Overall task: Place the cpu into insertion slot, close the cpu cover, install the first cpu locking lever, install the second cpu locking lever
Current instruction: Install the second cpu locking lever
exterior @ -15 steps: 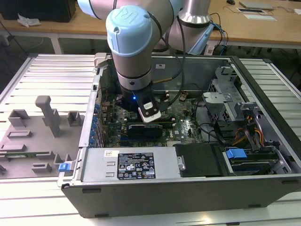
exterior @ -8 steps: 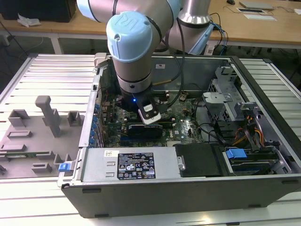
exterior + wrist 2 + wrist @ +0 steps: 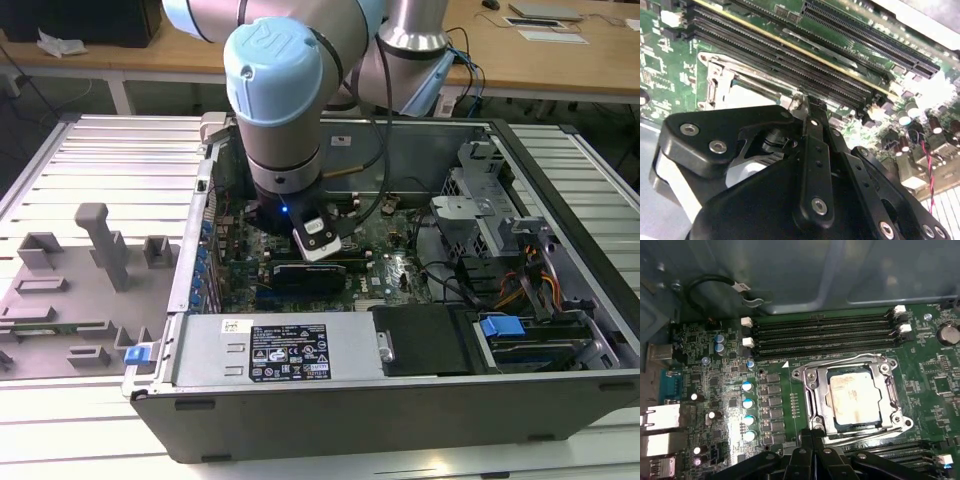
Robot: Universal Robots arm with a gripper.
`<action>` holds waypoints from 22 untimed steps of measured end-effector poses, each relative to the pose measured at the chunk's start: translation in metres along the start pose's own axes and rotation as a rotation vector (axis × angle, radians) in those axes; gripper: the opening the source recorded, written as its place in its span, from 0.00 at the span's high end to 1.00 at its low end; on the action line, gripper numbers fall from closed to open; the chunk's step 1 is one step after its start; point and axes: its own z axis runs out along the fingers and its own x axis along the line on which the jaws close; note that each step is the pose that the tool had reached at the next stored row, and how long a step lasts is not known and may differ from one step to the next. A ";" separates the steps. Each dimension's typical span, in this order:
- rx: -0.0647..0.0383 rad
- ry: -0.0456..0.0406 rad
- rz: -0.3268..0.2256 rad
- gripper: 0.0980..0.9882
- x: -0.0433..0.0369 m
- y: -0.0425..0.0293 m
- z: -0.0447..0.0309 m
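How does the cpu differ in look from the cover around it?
The cpu is a solid flat plate with a dull silver top; the cover is a thin metal frame with an open centre. The cpu sits in the middle, while the cover runs round its edges. The cpu top is plain; the cover has notches and tabs. Both are square and lie flat on the green board.
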 end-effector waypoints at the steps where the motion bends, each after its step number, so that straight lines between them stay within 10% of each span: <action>1: 0.000 -0.0001 0.000 0.99 -0.0002 0.0008 -0.0026; 6: 0.040 -0.0045 -0.004 0.99 -0.0025 0.0045 -0.0142; 11: 0.053 0.0068 -0.002 0.99 -0.0373 0.0092 -0.0107; 12: 0.079 0.0070 -0.003 0.99 -0.0390 0.0141 -0.0092; 14: 0.097 0.0058 -0.004 0.99 -0.0385 0.0220 -0.0069; 22: 0.102 0.0115 -0.027 0.99 -0.0418 0.0475 0.0009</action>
